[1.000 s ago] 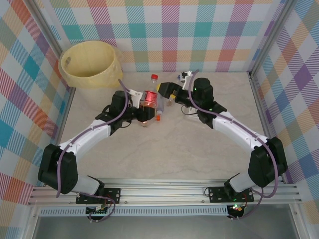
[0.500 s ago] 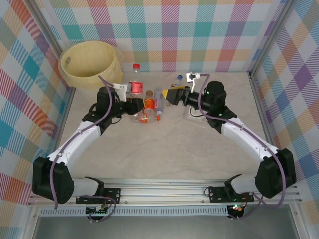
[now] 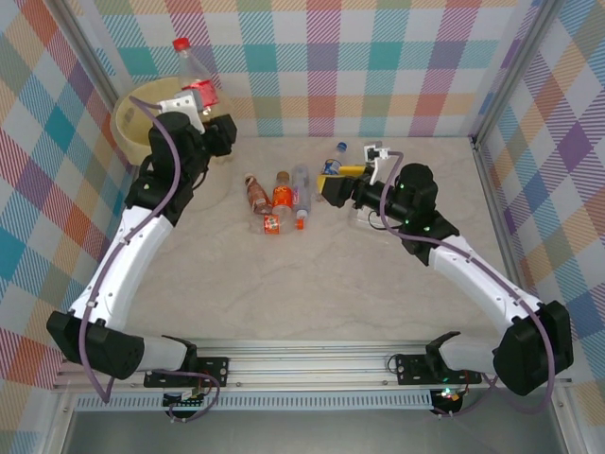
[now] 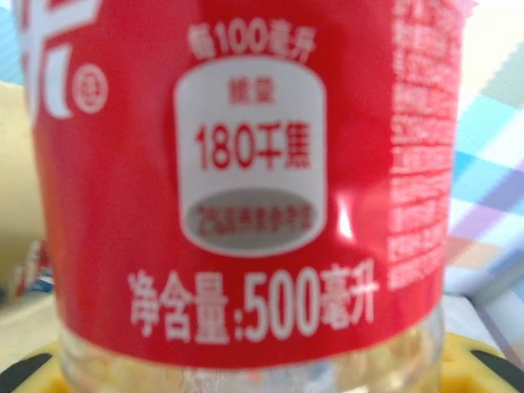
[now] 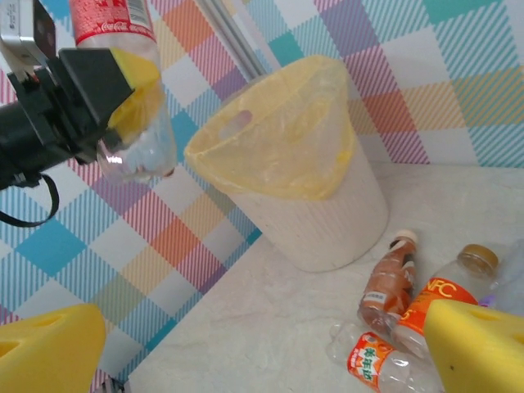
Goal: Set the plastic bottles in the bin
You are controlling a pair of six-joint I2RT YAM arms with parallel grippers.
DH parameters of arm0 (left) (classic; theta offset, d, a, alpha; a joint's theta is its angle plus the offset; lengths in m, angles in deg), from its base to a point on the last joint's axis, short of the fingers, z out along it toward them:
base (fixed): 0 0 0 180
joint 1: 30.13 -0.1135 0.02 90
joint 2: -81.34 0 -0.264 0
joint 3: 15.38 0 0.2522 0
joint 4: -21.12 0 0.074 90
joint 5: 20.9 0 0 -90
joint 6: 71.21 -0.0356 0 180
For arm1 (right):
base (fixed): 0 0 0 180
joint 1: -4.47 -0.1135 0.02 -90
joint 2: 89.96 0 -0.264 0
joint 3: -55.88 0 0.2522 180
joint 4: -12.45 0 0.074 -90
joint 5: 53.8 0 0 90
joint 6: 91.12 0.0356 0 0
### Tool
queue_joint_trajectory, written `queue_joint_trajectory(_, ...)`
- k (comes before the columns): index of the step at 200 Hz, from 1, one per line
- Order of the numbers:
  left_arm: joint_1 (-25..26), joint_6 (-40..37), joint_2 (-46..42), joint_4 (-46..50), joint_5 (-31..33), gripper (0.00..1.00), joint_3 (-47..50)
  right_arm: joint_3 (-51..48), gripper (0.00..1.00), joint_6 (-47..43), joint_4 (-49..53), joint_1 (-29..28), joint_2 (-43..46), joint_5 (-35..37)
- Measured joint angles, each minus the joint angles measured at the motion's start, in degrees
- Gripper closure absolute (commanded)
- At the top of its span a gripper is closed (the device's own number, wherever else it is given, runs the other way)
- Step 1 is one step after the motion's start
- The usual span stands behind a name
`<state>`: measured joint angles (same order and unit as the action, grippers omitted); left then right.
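Plaid walls, red-label bottle held high near bin

I see a bottle up close, its red label with white print facing me, clear plastic below, yellow pads either side.

Left arm is extended far along the left side, with the wrist held high. Left gripper is clamped on a red-labelled bottle, cap uppermost. Right arm is stretched forward and inward, with the wrist fairly high. Right gripper is spread wide, its yellow pads well apart.
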<state>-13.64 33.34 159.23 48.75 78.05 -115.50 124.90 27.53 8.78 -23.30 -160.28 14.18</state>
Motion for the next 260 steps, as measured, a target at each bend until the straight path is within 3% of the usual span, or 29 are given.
queue_joint_trajectory(58, -3.8, -7.4, 9.9, -7.0, 13.0, 0.56, -4.3, -1.4, 0.00, -1.3, 2.8, 0.0, 3.4, 4.2)
queue_joint_trajectory(121, -13.5, -16.1, 17.3, -13.7, 15.2, 0.55, -11.2, -2.3, 0.00, -1.3, 5.6, 0.0, 3.4, 6.6)
queue_joint_trajectory(169, -18.5, -17.0, 20.4, -14.2, 17.0, 0.54, -13.3, -2.3, 0.00, -1.3, 5.9, 0.0, 3.3, 7.1)
queue_joint_trajectory(234, -21.5, -14.0, 25.5, -11.0, 22.2, 0.51, -14.1, -2.2, 0.00, -1.0, 6.8, 0.0, 0.3, 7.0)
queue_joint_trajectory(260, -21.6, -11.9, 27.0, -8.8, 24.3, 0.46, -14.2, -2.2, 0.00, -0.8, 6.9, 0.0, 0.3, 7.0)
